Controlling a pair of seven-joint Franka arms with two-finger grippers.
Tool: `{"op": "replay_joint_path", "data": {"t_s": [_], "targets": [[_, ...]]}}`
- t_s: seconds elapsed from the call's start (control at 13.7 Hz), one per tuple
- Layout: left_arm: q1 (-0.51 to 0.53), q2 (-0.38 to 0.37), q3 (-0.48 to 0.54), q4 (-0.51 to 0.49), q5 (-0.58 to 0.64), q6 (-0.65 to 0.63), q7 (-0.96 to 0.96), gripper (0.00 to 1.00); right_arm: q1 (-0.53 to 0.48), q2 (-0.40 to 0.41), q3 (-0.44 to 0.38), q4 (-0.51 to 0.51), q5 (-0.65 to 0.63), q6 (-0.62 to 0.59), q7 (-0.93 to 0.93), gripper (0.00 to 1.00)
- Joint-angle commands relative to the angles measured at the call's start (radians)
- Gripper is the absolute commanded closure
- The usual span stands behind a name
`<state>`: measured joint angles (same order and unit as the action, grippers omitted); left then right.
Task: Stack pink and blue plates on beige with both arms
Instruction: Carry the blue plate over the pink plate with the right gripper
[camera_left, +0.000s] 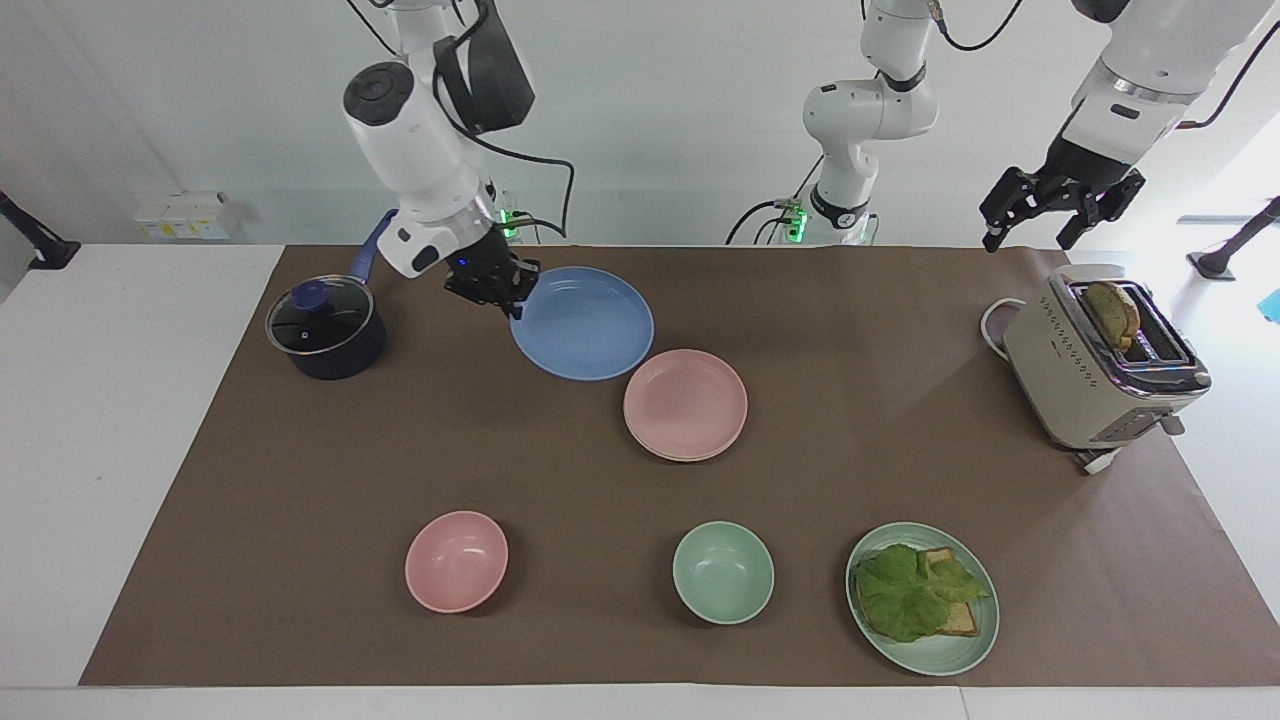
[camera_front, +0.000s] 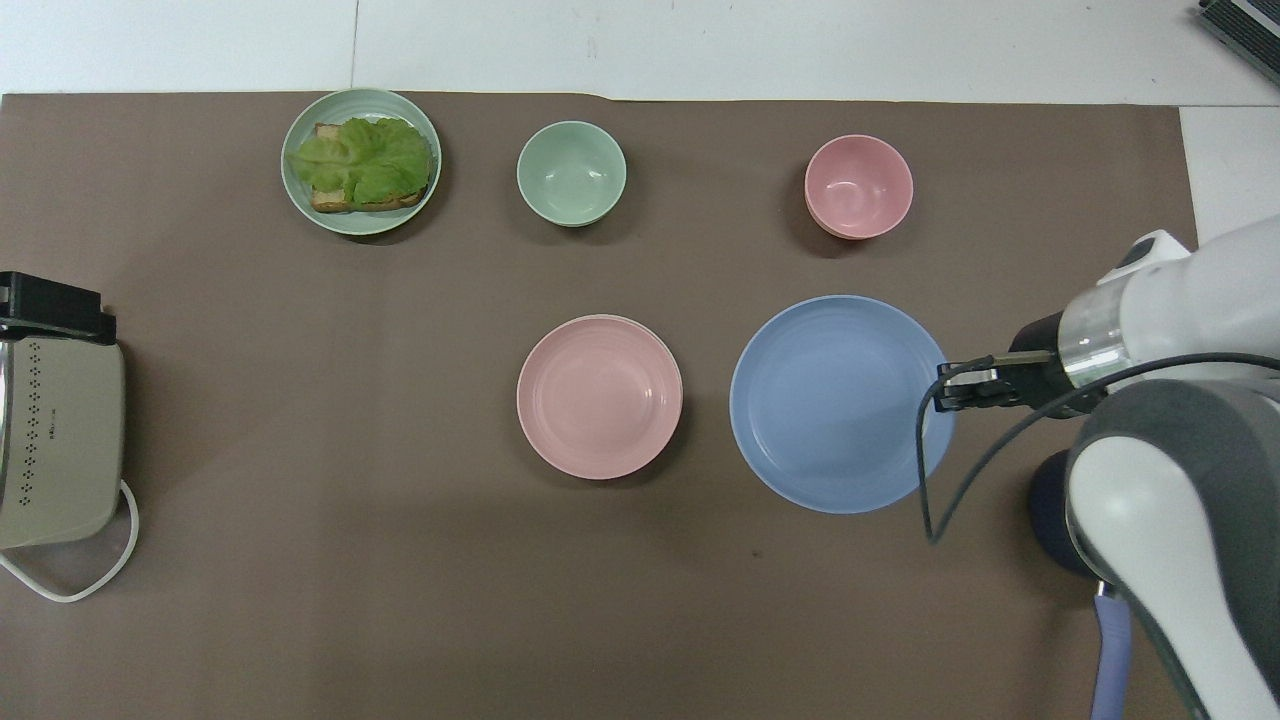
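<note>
Right gripper (camera_left: 510, 293) clamped on rim of blue plate (camera_left: 582, 322), plate airborne, just beside pink plate (camera_left: 685, 404). Pink already sits on beige, edge barely visible. Left gripper (camera_left: 1060, 205) spread, empty, waits over toaster (camera_left: 1100, 360). Risk: one-sided rim pinch lets blue tilt or slip; off-centre release leaves it overhanging pink.

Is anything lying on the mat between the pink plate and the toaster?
No. Between the pink plate and the toaster there is only bare brown mat; the facing view shows it plainly.

Robotics lab, white walls, bench-mounted white arms (camera_left: 860, 110), brown mat (camera_left: 300, 480) staged with kitchenware
</note>
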<state>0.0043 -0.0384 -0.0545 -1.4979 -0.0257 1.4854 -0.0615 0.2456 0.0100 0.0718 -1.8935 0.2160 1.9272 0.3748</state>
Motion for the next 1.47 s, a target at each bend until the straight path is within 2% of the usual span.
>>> {"op": "replay_joint_path", "data": {"t_s": [0.0, 0.29, 0.88, 1.03, 1.39], "targets": [[0.013, -0.009, -0.010, -0.010, 0.013, -0.007, 0.011, 0.00, 0.085, 0.080, -0.003, 0.013, 0.025, 0.119, 0.151, 1.00], [0.013, -0.009, -0.010, -0.010, 0.013, -0.007, 0.011, 0.00, 0.167, 0.165, -0.001, 0.011, 0.068, 0.236, 0.246, 1.00], [0.013, -0.009, -0.010, -0.010, 0.013, -0.007, 0.011, 0.00, 0.198, 0.242, -0.001, -0.021, 0.068, 0.283, 0.233, 1.00], [0.013, -0.009, -0.010, -0.010, 0.013, -0.007, 0.011, 0.00, 0.202, 0.249, 0.000, -0.041, 0.068, 0.338, 0.234, 1.00], [0.013, -0.009, -0.010, -0.010, 0.013, -0.007, 0.011, 0.00, 0.202, 0.275, 0.000, -0.050, 0.068, 0.348, 0.210, 1.00]]}}
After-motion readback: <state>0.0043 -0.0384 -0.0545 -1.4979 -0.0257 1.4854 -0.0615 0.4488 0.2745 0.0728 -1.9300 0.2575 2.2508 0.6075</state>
